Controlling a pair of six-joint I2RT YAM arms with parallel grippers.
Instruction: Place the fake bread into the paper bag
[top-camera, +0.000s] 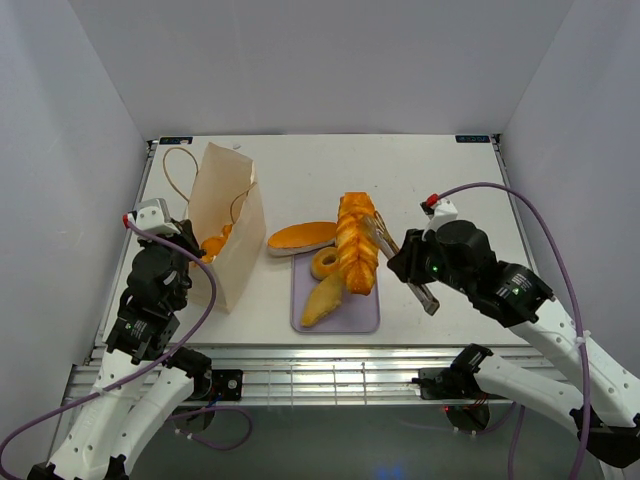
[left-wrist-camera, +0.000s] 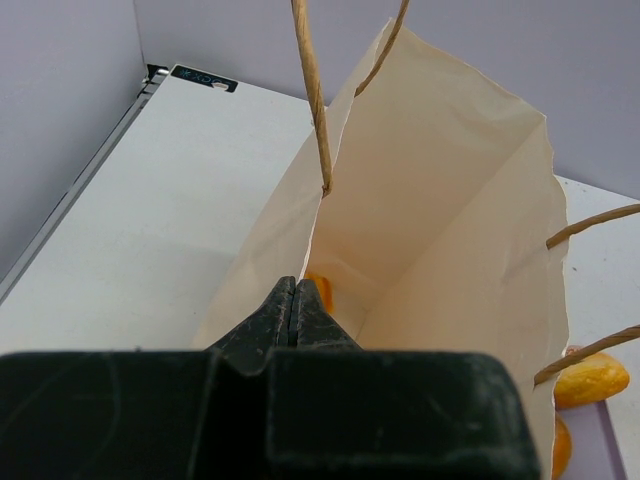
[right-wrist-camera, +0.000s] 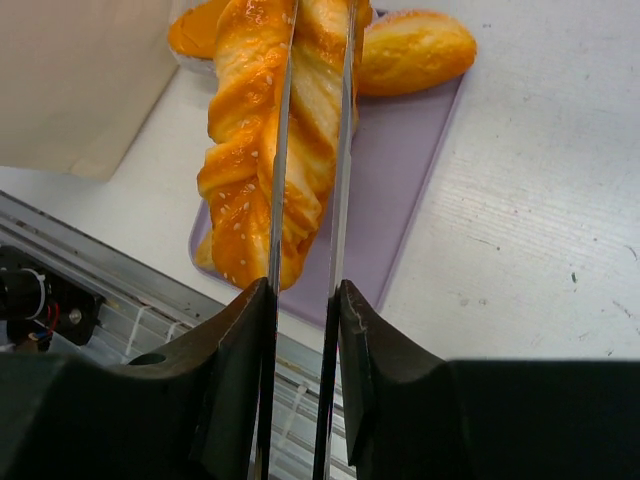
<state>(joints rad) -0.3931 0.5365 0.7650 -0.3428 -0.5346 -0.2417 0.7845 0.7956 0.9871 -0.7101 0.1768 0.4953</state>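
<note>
The braided loaf is glossy golden-orange with paler cream strands and small pale seed specks, the long flat loaf on its left deep orange, the tray lavender, the tongs silver, the table white, and the paper bag on the left pale tan with darker tan cord handles.

Pretty clearly a robotics lab test cell, not a bakery or anyone's kitchen. The white table is boxed in by plain pale walls behind it and on both sides. A slotted aluminium rail runs along its near edge, where the left arm and right arm are mounted. Purple cables loop over the table. The stuff on the table is all props: glossy plastic bread on a lavender tray, a paper bag and metal tongs.
</note>
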